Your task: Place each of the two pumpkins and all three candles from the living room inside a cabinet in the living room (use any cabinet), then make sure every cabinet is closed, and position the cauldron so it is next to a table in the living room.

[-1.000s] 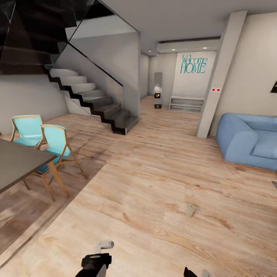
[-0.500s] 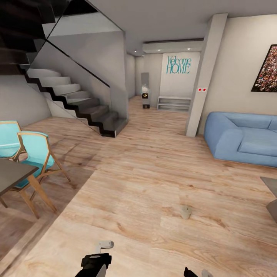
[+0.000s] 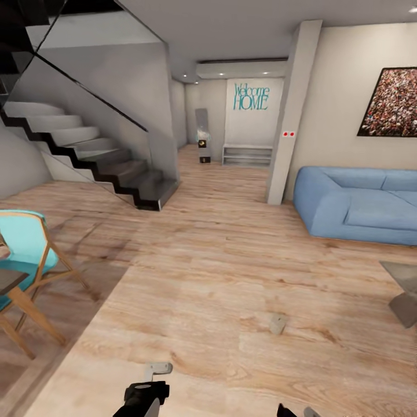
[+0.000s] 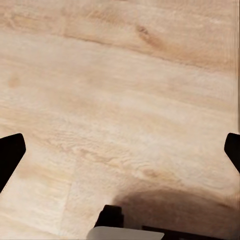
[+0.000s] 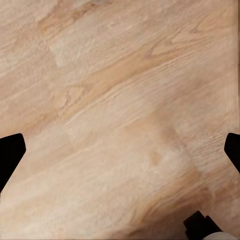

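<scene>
One candle [image 3: 278, 322], a short beige-grey stub, stands upright on the light plank floor ahead of me and a little to the right. A corner of the grey table [image 3: 399, 271] with a slab leg shows at the right edge of the head view. My left arm [image 3: 145, 396] and right arm [image 3: 295, 411] sit low at the bottom of that view, well short of the candle. The left gripper [image 4: 120, 155] and the right gripper [image 5: 120, 155] are both open over bare floor, their dark fingertips wide apart with nothing between them.
A blue sofa [image 3: 356, 205] stands against the right wall under a dark picture [image 3: 391, 103]. A dark staircase [image 3: 98, 162] rises at the left. A turquoise chair [image 3: 26, 249] and a dark table edge [image 3: 7, 282] are at near left. A pillar [image 3: 292, 110] stands mid-room.
The camera has swung to the right, so the whole scene slid left; more of the sofa, the picture and the grey table corner came into view. Arms and candle are unchanged.
</scene>
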You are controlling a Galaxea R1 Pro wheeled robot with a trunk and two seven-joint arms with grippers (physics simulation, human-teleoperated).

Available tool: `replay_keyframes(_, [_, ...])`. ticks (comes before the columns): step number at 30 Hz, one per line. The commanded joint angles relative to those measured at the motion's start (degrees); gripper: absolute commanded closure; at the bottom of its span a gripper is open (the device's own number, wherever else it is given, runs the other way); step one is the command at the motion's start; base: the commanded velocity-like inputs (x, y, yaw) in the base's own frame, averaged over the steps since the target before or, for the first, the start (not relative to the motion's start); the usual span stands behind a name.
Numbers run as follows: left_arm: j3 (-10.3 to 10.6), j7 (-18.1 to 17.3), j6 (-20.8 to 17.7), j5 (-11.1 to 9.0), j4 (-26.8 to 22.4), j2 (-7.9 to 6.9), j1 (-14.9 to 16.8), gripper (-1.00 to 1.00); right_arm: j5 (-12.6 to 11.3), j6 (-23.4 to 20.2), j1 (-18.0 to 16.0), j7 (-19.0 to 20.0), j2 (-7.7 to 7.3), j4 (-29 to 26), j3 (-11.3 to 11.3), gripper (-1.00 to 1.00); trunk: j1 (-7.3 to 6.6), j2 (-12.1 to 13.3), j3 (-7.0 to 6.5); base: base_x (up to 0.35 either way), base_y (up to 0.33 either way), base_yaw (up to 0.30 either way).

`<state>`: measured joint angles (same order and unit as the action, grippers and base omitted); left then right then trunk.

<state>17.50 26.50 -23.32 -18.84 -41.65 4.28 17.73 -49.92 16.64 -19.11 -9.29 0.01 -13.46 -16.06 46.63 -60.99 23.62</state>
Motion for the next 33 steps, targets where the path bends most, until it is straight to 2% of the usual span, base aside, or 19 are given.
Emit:
replay_keyframes(1, [0.25,0.51,-0.15,-0.60,-0.10,-0.06,0.03,-1.00,-0.36,0.18,-0.05,-0.38,-0.01,0.00,-0.48,-1.00,0.03,-0.04,0.08,0.237,0.055,-0.269])
replay_keyframes(30, [0.34,0.48,-0.15,-0.58,-0.10,-0.03,0.03,-1.00,-0.28,0.34,-0.05,-0.47,-0.10,-0.04,-0.68,-1.00,0.03,-0.04,0.82,0.237,0.006,-0.269])
replay_keyframes(33, [0.34,0.48,-0.15,-0.58,-0.10,-0.06,0.03,-1.00,-0.23,0.40,-0.05,-0.47,-0.08,-0.08,-0.69,-1.00,0.03,-0.04,0.86,0.242,0.145,-0.073])
